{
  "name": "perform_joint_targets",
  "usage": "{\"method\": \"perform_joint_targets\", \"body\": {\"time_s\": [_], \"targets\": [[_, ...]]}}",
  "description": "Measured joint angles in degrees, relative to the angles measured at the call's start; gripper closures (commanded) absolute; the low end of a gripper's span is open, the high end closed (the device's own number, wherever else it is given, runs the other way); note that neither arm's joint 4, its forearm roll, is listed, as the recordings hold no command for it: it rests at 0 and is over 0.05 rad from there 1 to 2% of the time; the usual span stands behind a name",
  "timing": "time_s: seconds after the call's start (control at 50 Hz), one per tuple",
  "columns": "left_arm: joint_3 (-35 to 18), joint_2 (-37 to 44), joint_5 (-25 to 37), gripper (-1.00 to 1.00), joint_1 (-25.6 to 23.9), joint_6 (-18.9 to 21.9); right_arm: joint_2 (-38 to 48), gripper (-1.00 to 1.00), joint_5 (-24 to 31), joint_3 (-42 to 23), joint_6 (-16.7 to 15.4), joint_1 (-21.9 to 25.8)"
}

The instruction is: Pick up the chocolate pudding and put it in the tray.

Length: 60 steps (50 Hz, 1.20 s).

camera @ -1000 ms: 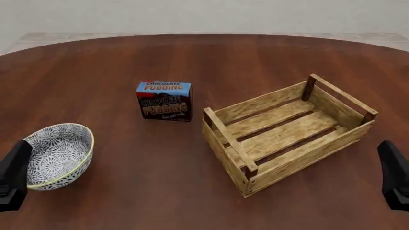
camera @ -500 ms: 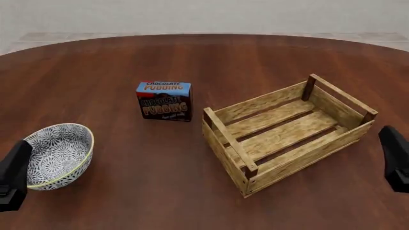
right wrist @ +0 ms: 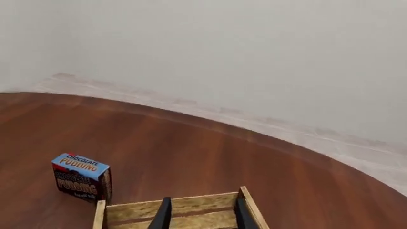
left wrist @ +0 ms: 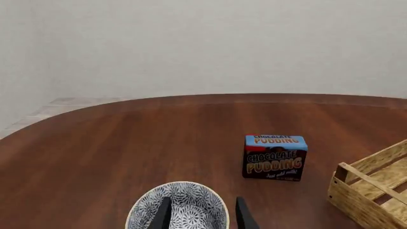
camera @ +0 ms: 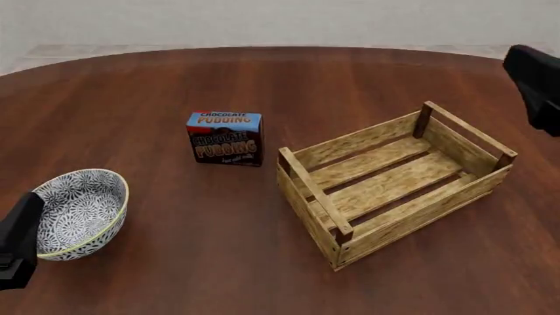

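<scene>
Three things sat on the brown desk [camera: 262,262] when we looked: the pudding [camera: 225,138], the tray [camera: 394,180] and a patterned bowl [camera: 80,212]. We saw the pudding upright on the desk toward the far middle, its lettered brown face turned to the arms' side, well clear of both pincers and a little apart from the tray's near-left corner post. The tray lay right of centre, set at an angle, with only bare slats showing inside. The bowl rested near the front left edge, well apart from the pudding. In the left wrist view we found the left pincer [left wrist: 202,215] hanging over the bowl [left wrist: 177,210], its two dark fingers [left wrist: 163,215] spread with a gap between them and nothing held. In the right wrist view the right pincer [right wrist: 202,213] hovered above the tray's [right wrist: 178,210] far plank side, fingers [right wrist: 242,213] likewise apart and empty, the pudding [right wrist: 81,177] off to one side of it. In the front view we could make out the right arm [camera: 532,86] only as a dark shape at the upper right edge, and the left arm [camera: 18,241] as one at the lower left.
</scene>
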Motion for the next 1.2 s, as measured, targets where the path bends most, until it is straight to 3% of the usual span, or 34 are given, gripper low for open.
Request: {"method": "perform_joint_targets", "body": {"time_s": [0.18, 0.4, 0.9, 1.2], "targets": [[0.0, 0.0, 0.0, -1.0, 0.0, 0.0, 12.93, -1.0, -0.24, -10.62, -5.57, 6.81], [0.0, 0.0, 0.0, -1.0, 0.0, 0.0, 28.24, -1.0, 3.45, -25.91, -9.7, 13.81], [0.0, 0.0, 0.0, -1.0, 0.0, 0.0, 55.76, -1.0, 18.93, -59.4, -12.52, 24.84], [0.0, 0.0, 0.0, -1.0, 0.0, 0.0, 69.29, -1.0, 28.62, -77.55, -13.05, 28.76]]}}
